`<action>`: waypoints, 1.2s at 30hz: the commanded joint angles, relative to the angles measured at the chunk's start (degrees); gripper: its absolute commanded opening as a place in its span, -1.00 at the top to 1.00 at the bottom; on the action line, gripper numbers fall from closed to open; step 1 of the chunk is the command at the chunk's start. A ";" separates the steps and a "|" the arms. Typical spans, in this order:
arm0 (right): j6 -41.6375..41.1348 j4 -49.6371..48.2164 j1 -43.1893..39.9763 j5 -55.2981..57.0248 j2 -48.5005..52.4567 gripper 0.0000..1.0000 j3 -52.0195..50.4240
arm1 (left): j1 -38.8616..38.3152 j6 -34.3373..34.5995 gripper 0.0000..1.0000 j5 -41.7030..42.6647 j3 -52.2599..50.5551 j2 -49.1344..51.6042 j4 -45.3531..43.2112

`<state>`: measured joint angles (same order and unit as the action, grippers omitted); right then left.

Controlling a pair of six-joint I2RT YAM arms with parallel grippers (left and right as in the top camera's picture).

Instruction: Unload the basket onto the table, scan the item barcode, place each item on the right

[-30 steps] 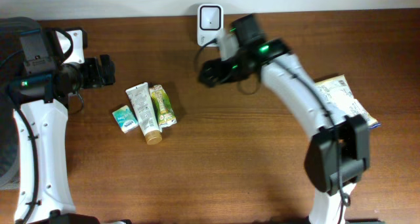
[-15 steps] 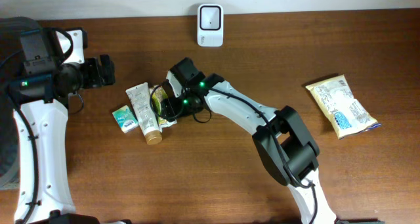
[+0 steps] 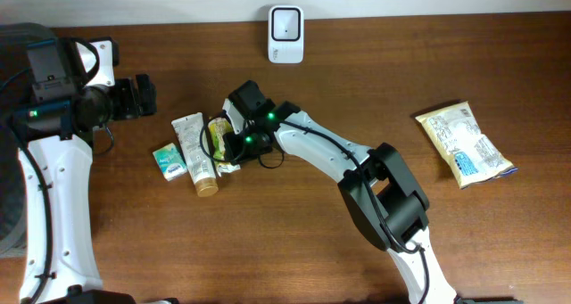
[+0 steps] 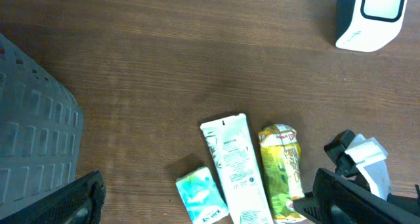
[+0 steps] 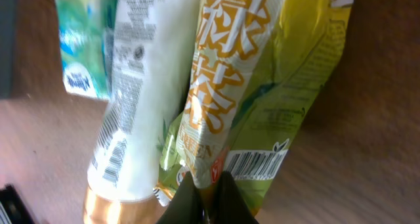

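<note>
Brown tabletop [image 3: 294, 250] lay bare along the near edge and the middle. Midway, the right claw [image 5: 205, 188] was clamped on the end of the pouch [image 5: 262, 86], which touched a tube [image 3: 194, 148] beside a box [image 3: 169, 160]. A bag [image 3: 464, 143] lay well apart on the right. The left claw [image 3: 141, 97] hung spread wide. A scanner [image 3: 285, 22] stood at the far edge. Only the right wrist view showed the pouch's barcode [image 5: 256, 163].

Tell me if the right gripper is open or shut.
Shut. The right gripper shows its fingertips pinched together on the edge of the green packet.
</note>
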<state>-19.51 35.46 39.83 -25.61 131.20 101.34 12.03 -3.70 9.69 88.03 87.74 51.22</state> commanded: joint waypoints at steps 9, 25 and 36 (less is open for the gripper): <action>15.08 33.79 4.48 57.35 1.60 0.92 12.17 | 0.13 -1.11 -0.98 0.61 0.39 -0.46 0.07; 17.38 33.38 5.77 30.03 4.15 0.13 19.65 | 0.13 -1.11 -0.98 0.61 0.39 -0.46 0.04; 17.16 45.00 -12.48 30.97 4.15 0.14 14.99 | 0.13 -1.11 -0.98 0.61 0.39 -0.46 0.04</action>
<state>-2.96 79.90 31.68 -4.51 137.21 116.51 12.03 -3.70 9.69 88.03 87.74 51.22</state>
